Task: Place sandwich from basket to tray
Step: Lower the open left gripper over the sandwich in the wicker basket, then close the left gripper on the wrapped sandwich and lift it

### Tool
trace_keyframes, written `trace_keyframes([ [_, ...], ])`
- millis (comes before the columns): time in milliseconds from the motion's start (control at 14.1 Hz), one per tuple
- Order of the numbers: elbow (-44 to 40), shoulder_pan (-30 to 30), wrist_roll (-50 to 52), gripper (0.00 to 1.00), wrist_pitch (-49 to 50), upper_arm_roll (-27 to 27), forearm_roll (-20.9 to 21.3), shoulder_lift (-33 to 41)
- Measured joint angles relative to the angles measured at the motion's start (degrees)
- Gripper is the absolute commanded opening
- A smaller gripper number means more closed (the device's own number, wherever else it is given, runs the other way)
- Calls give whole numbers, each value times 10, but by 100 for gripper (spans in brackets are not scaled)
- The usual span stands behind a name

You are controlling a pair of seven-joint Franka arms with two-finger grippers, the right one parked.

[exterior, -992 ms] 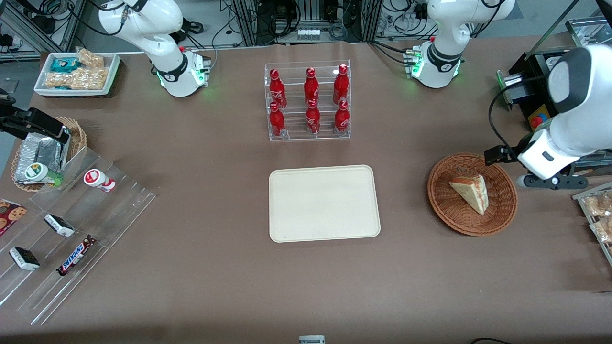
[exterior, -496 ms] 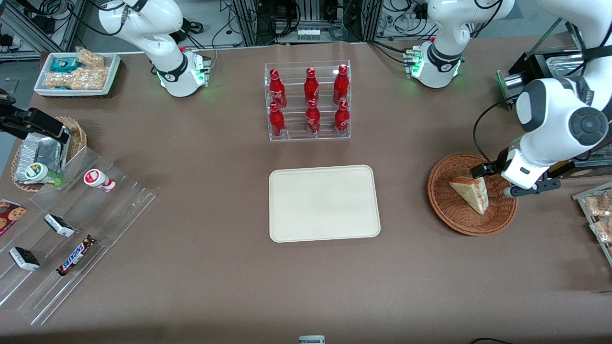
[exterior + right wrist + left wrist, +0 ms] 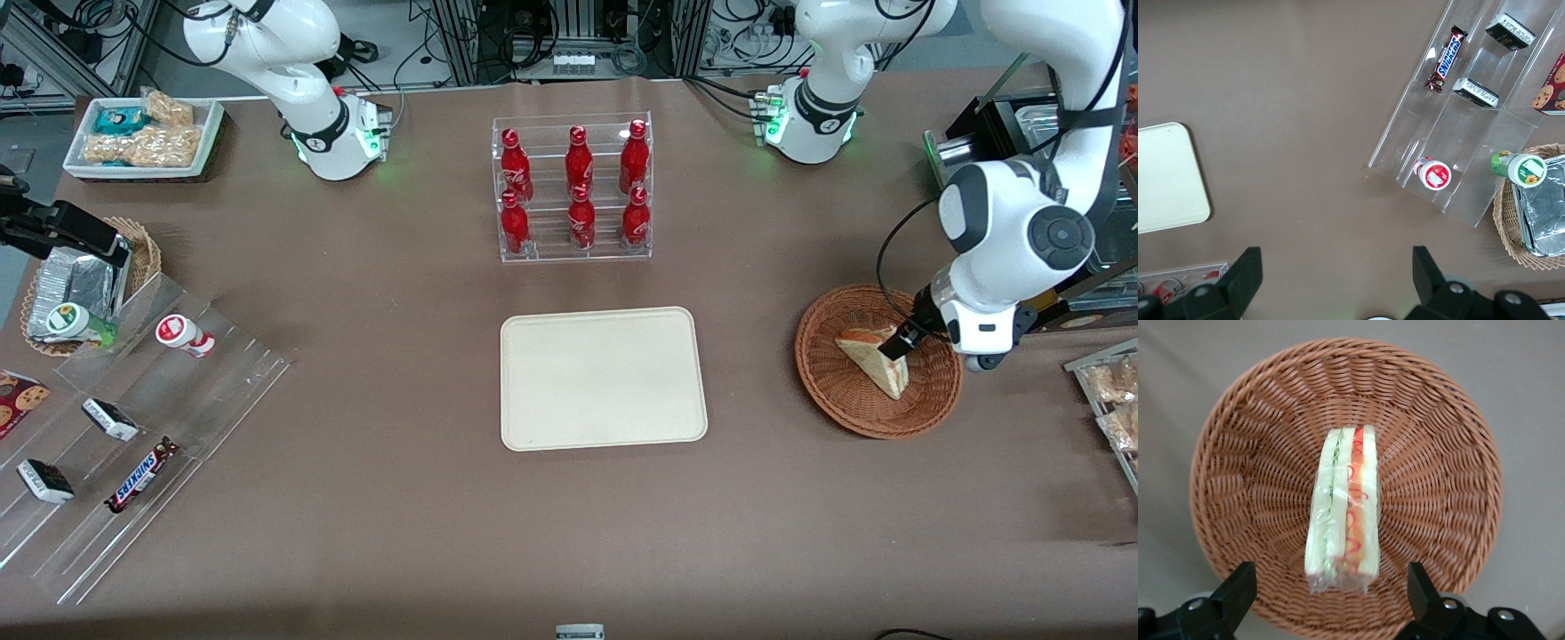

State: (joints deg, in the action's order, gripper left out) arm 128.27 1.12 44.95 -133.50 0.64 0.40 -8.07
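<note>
My claw (image 3: pixel 1331 600) hangs just above the wicker basket (image 3: pixel 836 391), spread wide and holding nothing: in the wrist view one black finger (image 3: pixel 1235 590) stands off each side of the sandwich (image 3: pixel 1341 510), with clear gaps between the pads and the bread. In the front view the claw (image 3: pixel 896 345) sits over the sandwich's thick end, at the middle right of the frame.

The sandwich (image 3: pixel 876 356) lies in the basket's hollow, a plastic-wrapped wedge showing me its cut edge: pale bread, green filling and a red-orange stripe. Bare weave rings it on every side, so it touches no part of the basket's rim.

The cream tray (image 3: pixel 603 378) lies flat at the centre of the front view, its surface plain and bare, its low rim and rounded corners fully in sight. A broad strip of brown bench (image 3: pixel 756 498) separates the tray's edge from the basket's rim. Farther from the front camera than the tray stands a clear rack of red cola bottles (image 3: pixel 573 187), well apart from both. Toward the parked arm's end of the bench are clear stepped shelves (image 3: pixel 133 436) with snack bars, well apart from the tray.
</note>
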Motion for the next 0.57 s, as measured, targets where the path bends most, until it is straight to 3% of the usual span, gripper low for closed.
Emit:
trace_keyframes([
  [71,0,2,10,100,-10,1,-2,-14],
  [142,0,5,14,87,-18,2,-6,-28],
  [283,0,12,19,20,-25,2,-12,-47],
  [354,0,14,25,10,-27,2,-13,-51],
  [567,-8,13,40,7,-26,2,-13,-51],
])
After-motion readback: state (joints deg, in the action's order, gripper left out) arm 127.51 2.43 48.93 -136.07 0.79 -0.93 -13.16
